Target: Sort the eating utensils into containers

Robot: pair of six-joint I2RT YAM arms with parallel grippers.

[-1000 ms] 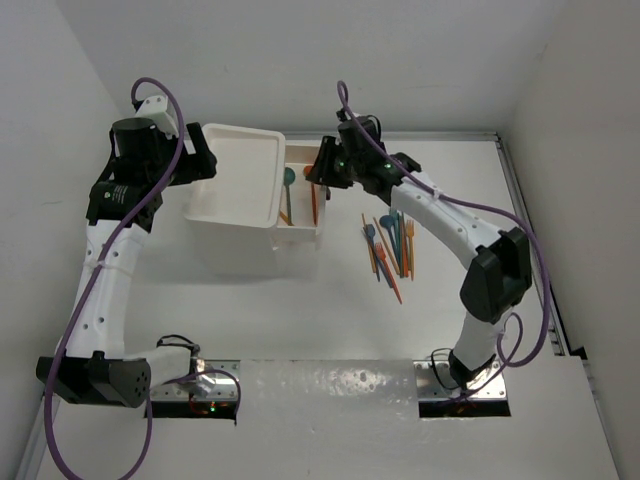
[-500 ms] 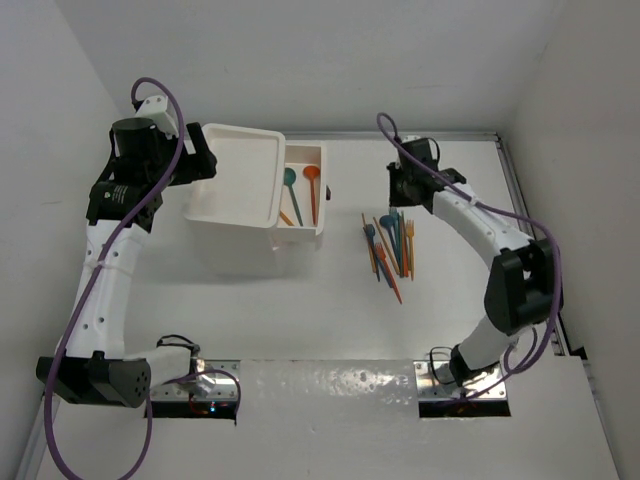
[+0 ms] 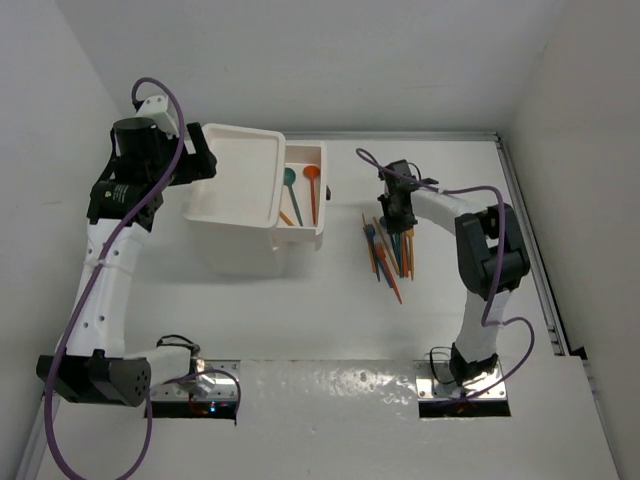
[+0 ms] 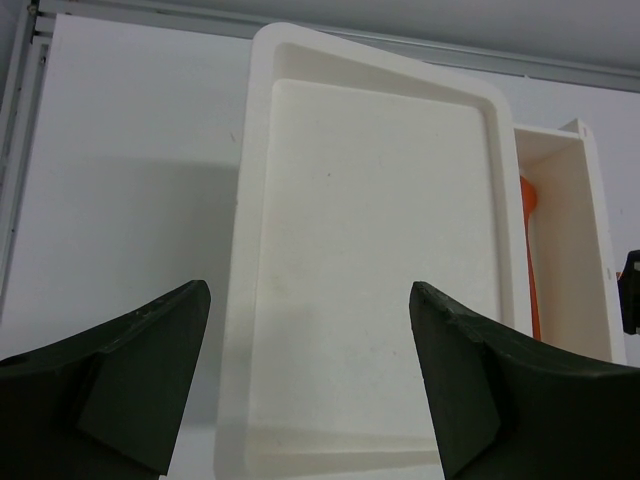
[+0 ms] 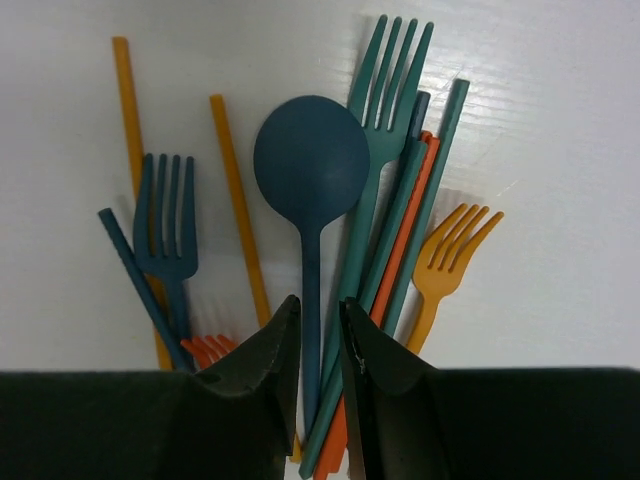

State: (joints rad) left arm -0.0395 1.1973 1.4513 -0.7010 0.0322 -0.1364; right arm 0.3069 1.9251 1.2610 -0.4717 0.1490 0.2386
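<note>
Right gripper, having left the drawer, is hanging over the utensil pile, jaws nearly meeting astride the spoon handle; it is not gripping yet. Left gripper is gaping wide by the unit.

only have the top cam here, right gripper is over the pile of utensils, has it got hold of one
Observer: Not yet. The right gripper has its jaws nearly together on the handle of the dark blue spoon.
Operator: just that one
Observer: Hard to say. The teal fork has its handle lying right against the spoon's where the jaws meet.
Operator: and the left one
Observer: The left gripper is wide open, with only the white tray top showing between its fingers.
</note>
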